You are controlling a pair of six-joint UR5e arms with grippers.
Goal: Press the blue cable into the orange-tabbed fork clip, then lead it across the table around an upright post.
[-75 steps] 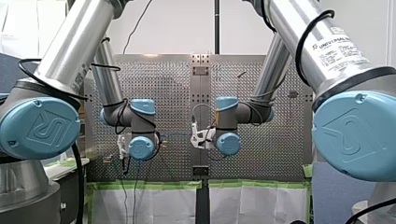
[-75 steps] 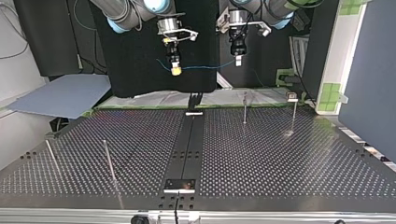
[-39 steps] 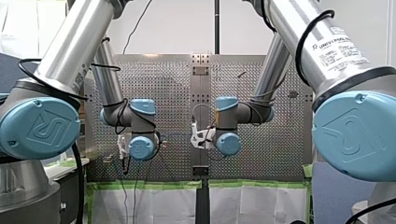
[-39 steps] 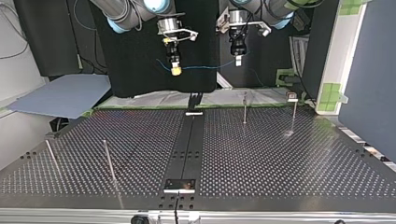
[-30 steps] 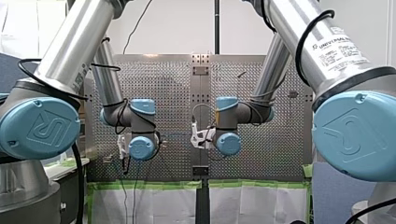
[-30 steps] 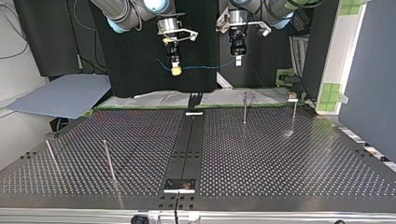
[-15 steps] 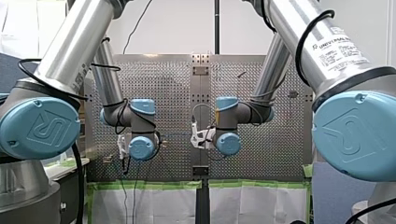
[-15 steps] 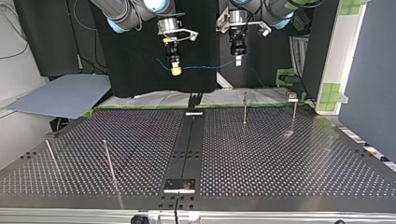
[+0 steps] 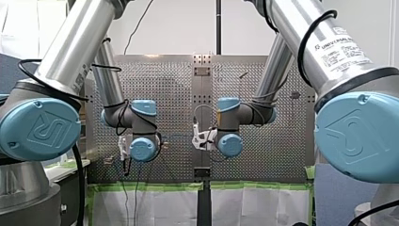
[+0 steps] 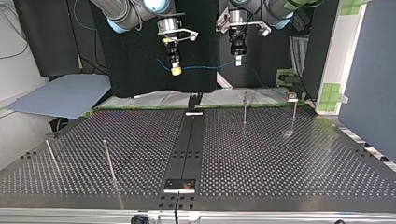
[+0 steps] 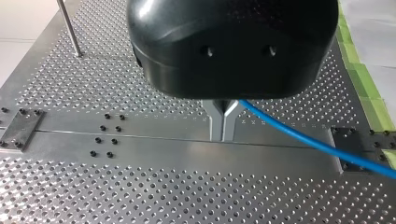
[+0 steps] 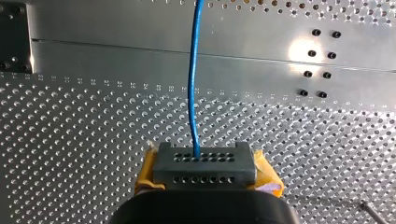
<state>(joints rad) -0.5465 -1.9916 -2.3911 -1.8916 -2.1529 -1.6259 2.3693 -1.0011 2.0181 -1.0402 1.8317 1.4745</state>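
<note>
My left gripper (image 11: 223, 133), black-bodied, hangs well above the perforated table (image 11: 140, 196). Its two metal fingers (image 11: 216, 122) are pressed together, clamped on the blue cable (image 11: 322, 148), which leaves them sideways and runs off toward the edge lined with green tape (image 11: 352, 60). Below the fingertips lies the smooth centre rail (image 11: 163, 144). One upright post (image 11: 69, 28) stands well apart from this gripper, beyond the rail. My right gripper (image 12: 204, 163) is closed on the same cable. A dark perforated finger block, with yellow pads (image 12: 267, 176) showing at either side, grips it, and the cable runs straight ahead from the block, high over the table. In the top view the two grippers hang side by side at about one height, my right gripper (image 10: 176, 71) at the view's left and my left gripper (image 10: 238, 60) at its right. The blue cable (image 10: 205, 66) spans between them in a shallow sag, and a short end juts past my right gripper toward the view's left. The cable is held in the air, well apart from the four posts on the table. These are the inner far post (image 10: 244, 108) and outer far post (image 10: 294, 114) at the view's right, and the inner near post (image 10: 108, 161) and outer near post (image 10: 50, 156) at its left.
</note>
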